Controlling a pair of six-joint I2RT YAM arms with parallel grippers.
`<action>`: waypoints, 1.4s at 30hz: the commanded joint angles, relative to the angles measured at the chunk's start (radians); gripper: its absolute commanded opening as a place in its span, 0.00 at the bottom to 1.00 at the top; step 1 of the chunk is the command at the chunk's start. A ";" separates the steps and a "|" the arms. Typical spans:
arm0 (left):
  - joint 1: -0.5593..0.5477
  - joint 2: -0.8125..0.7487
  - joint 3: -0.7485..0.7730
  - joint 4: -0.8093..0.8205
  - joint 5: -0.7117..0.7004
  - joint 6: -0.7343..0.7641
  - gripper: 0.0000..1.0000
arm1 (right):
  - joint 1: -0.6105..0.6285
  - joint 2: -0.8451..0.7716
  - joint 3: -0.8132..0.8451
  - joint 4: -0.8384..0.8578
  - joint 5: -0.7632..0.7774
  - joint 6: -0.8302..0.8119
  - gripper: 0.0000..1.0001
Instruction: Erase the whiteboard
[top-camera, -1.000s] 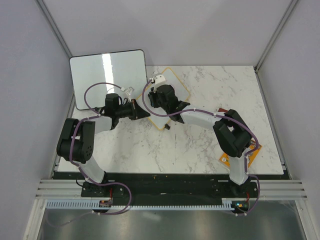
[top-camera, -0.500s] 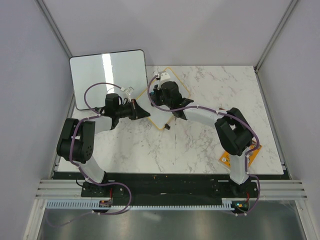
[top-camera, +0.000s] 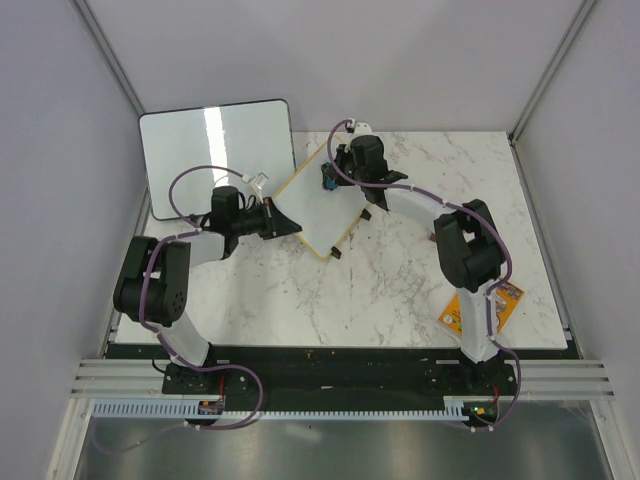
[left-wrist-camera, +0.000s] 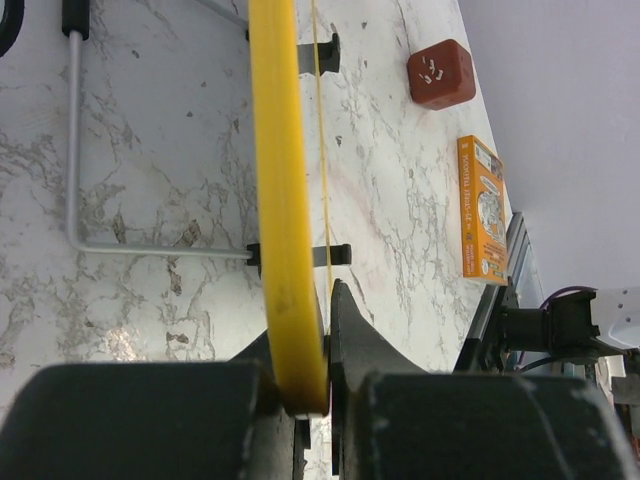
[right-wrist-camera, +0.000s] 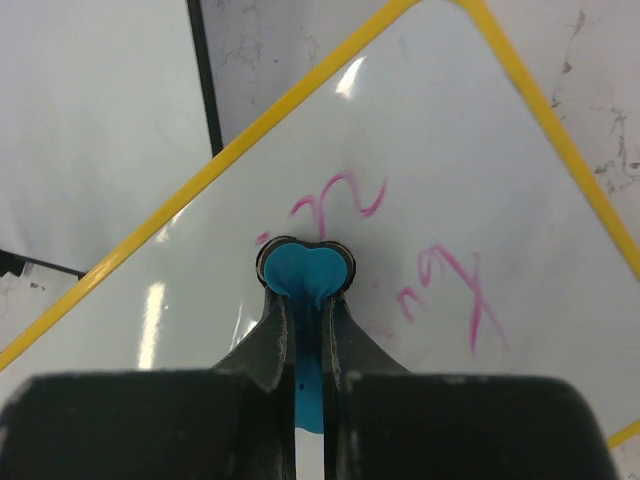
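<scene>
Marble-patterned tabletop (top-camera: 400, 290) inside a grey-walled booth is pictured with the whiteboard (top-camera: 320, 205) set askew near the middle of its far half, just beside a larger blank board (top-camera: 215, 150) that is leaned at the far left corner. The yellow frame (left-wrist-camera: 280, 200) is clamped at its near-left edge by the left gripper (top-camera: 285, 225), whose fingers are clenched on the rim, one on each side. The board is judged to be steadied in this way so that it is not shoved about under the wiping.

A blue eraser (right-wrist-camera: 305, 275) is pinched between the closed fingers of the right gripper (top-camera: 330, 180), and its rounded tip is pressed against the white face at the foot of a pink-red scrawl (right-wrist-camera: 340, 195). More pink strokes are seen to the right of the tip, so much of the erasing is judged not yet done.

A wire stand (left-wrist-camera: 75, 150) is made out behind the board in the left wrist view, which suggests that the board is propped at a slant; how steeply cannot be told. An orange box (left-wrist-camera: 482, 210) and a red-brown cube (left-wrist-camera: 440, 73) are left well apart from the work, touched by neither arm.
</scene>
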 joint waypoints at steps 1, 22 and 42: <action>-0.072 -0.030 -0.009 -0.021 0.132 0.258 0.02 | -0.085 0.218 -0.013 -0.277 0.186 0.007 0.00; -0.076 -0.038 -0.006 -0.024 0.124 0.246 0.02 | -0.049 0.117 -0.187 -0.295 0.108 0.009 0.00; -0.086 -0.022 -0.017 -0.032 0.130 0.259 0.02 | 0.022 -0.179 -0.286 -0.122 0.217 -0.016 0.00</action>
